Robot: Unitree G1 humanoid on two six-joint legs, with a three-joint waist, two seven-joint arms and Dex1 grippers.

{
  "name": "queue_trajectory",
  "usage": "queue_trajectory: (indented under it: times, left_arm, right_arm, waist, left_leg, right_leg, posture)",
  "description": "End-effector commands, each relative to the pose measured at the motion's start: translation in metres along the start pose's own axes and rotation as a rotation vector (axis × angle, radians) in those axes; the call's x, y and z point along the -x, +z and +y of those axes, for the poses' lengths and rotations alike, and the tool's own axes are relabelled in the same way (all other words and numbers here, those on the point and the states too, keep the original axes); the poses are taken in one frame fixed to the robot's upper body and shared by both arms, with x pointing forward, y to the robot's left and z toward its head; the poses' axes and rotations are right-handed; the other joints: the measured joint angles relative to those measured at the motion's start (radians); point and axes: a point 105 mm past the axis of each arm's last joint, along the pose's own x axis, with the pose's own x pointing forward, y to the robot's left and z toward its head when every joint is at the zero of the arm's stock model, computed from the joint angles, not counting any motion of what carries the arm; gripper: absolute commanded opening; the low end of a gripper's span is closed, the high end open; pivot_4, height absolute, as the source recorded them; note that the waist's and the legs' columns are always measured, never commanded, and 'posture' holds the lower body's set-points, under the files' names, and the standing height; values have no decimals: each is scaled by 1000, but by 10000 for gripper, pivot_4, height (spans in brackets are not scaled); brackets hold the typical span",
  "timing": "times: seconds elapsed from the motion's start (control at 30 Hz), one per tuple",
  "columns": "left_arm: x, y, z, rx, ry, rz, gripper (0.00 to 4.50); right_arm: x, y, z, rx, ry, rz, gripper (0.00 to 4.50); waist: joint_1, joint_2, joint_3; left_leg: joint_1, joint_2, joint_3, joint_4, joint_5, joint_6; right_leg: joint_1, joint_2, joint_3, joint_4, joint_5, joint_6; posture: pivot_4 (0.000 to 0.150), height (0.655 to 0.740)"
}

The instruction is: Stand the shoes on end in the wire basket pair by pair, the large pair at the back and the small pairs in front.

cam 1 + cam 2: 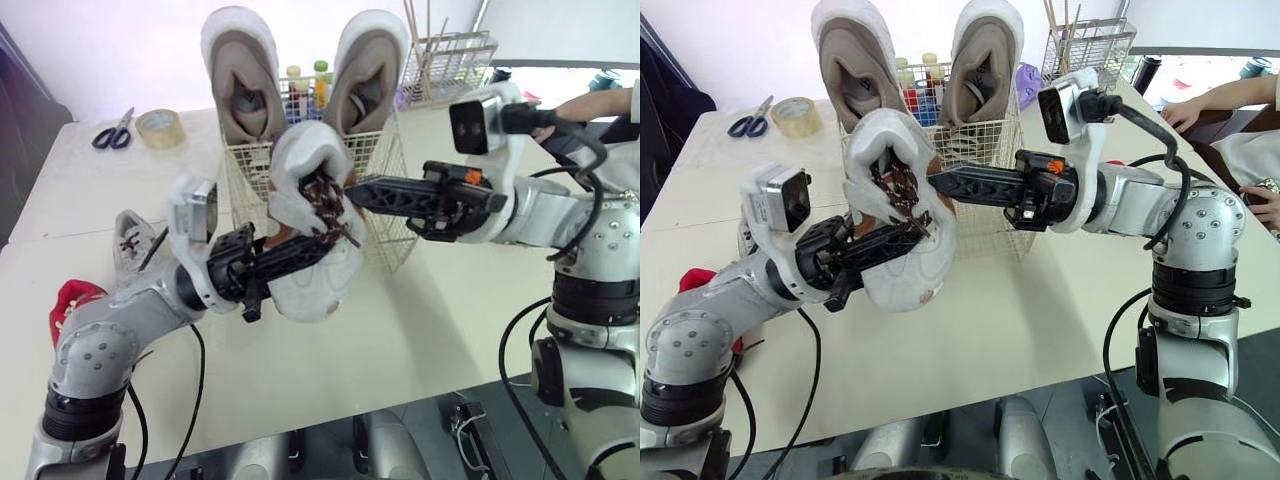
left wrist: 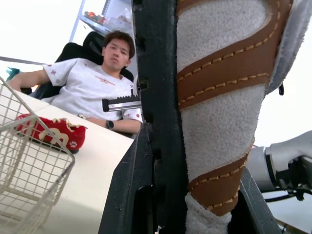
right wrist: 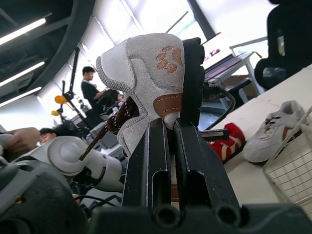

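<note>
A small white-and-grey shoe with brown laces hangs in the air just in front of the wire basket. My left gripper is shut on its side from the left, where brown stripes run past my fingers. My right gripper comes in from the right and is shut on nothing, its tips just at the shoe below the paw-print patch. Two large grey shoes stand on end at the back of the basket. The basket's front part is hidden behind the held shoe.
A small white shoe and a red shoe lie on the table at the left. Scissors and a tape roll sit at the back left. A second wire rack stands back right, near a person's hand.
</note>
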Motion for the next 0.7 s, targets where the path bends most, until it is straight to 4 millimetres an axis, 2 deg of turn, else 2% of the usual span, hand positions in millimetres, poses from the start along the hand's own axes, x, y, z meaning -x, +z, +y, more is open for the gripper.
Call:
queue_trajectory:
  times: [0.03, 0.2, 0.3, 0.47, 0.7]
  left_arm:
    - [4, 21, -9, -57, -29, -56, 5932]
    - [7, 27, -8, -63, -23, -65, 5932]
    - [7, 29, -7, -69, -22, -70, 5932]
    - [3, 28, -7, -65, -34, -70, 5932]
    - [-3, 21, -8, -55, -51, -49, 5932]
  right_arm:
    - [12, 19, -2, 45, -41, -72, 15235]
    - [21, 17, -2, 35, -48, -57, 41309]
    - [19, 4, 1, 26, -29, -7, 41309]
    - [8, -7, -1, 26, -20, 20, 41309]
    - [-4, -8, -6, 32, -9, 10, 41309]
  waist:
    - [-1, 0, 0]
    - [0, 0, 0]
    - [1, 0, 0]
    - [-1, 0, 0]
    - [-2, 0, 0]
  left_leg:
    - [0, 0, 0, 0, 0, 0]
    - [0, 0, 0, -1, 0, 1]
    - [-1, 0, 0, -1, -1, 1]
    - [-1, 0, 0, -1, -1, 2]
    - [-1, 0, 0, -2, -2, 1]
  right_leg:
    - [0, 0, 0, 0, 0, 0]
    - [0, 0, 0, -3, 0, 0]
    - [1, 0, 0, -5, 0, 0]
    - [1, 0, 0, -6, 0, 1]
    - [1, 0, 0, -6, 1, 1]
  posture:
    - [1500, 7400]
    - [1500, 7400]
    - [1500, 7400]
    - [1500, 7400]
    - [1500, 7400]
